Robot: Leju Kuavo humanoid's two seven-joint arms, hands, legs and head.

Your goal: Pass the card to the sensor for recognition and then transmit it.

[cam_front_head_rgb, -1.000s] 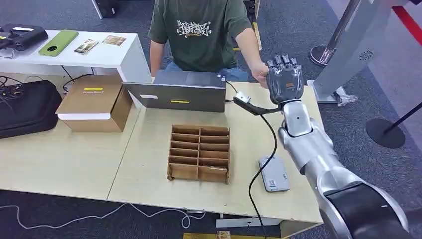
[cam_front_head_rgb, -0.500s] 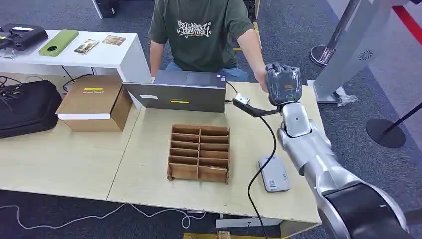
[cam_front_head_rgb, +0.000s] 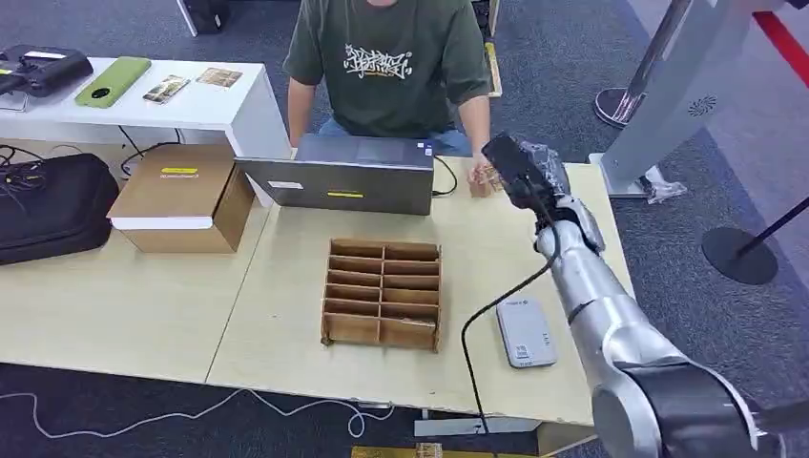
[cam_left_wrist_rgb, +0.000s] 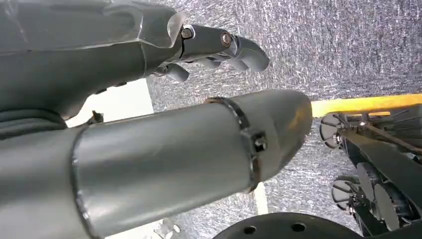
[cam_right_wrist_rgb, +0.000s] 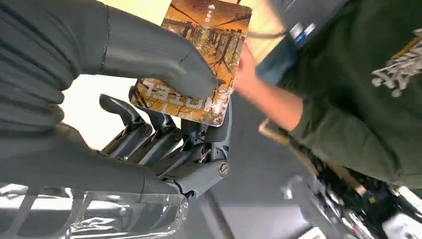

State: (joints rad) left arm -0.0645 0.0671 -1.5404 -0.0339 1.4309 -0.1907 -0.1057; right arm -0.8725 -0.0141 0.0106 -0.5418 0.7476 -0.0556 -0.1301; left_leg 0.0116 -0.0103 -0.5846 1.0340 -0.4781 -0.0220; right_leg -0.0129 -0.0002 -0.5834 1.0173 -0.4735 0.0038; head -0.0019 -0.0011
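On the table (cam_front_head_rgb: 286, 315), the compartment box (cam_front_head_rgb: 383, 293) sits before the laptop (cam_front_head_rgb: 345, 174). The sensor (cam_front_head_rgb: 525, 331) lies right of it; the carton (cam_front_head_rgb: 181, 196) stands left.

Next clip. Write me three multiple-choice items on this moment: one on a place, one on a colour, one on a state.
1. Where does the grey card reader lie?
A. On the table, toward the robot's right of the cardboard divider tray
B. On the laptop
C. On the white side table

2. What colour is the person's shirt?
A. White
B. Dark green
C. Red

3. What is the right hand doing?
A. Hanging with nothing in it
B. Pressing on the reader
C. Holding the card between thumb and fingers

Key: 1 A, the head view shows the reader beside the tray. 2 B, dark green with a pale print. 3 C, the right wrist view shows the thumb on the card's face.
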